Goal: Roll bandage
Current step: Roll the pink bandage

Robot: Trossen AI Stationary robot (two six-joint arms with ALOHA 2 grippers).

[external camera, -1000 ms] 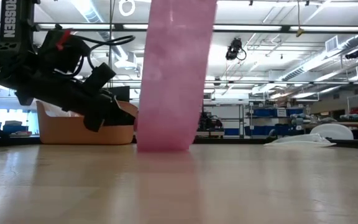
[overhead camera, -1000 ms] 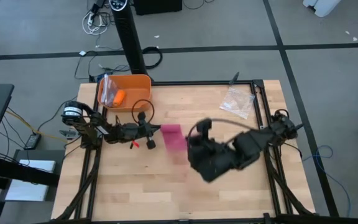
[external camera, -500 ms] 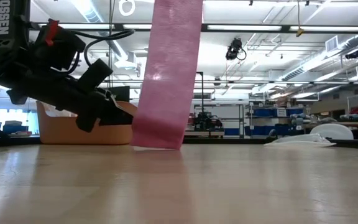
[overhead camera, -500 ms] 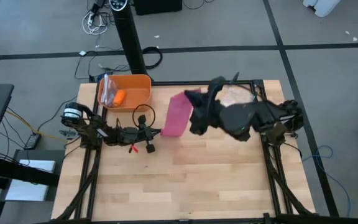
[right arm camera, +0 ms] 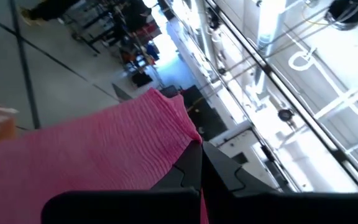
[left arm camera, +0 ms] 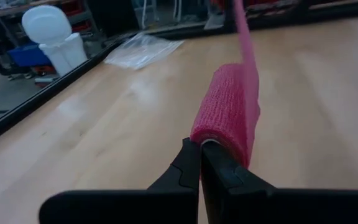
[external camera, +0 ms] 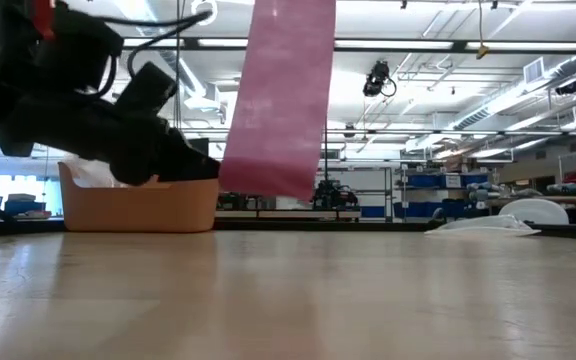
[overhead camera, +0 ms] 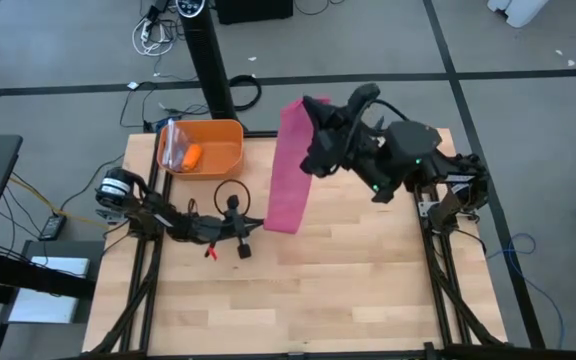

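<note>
The right gripper [overhead camera: 313, 118] had swung up high near the table's far edge, fingers pinched shut on one end of the bandage [overhead camera: 288, 170]. The pink strip now hung clear of the wood. The left gripper [left arm camera: 201, 155] held the rolled end tight, low down. The strip looked stretched and ready for more rolling.

Bright, even light falls from ceiling strip lamps [external camera: 438, 44], which glare white above the bandage [external camera: 276, 95] in the low view. Beside the bandage, the left arm shows nearly black against that backlight. Below it, the table [external camera: 288, 300] blurs toward the camera, with a faint sheen.
</note>
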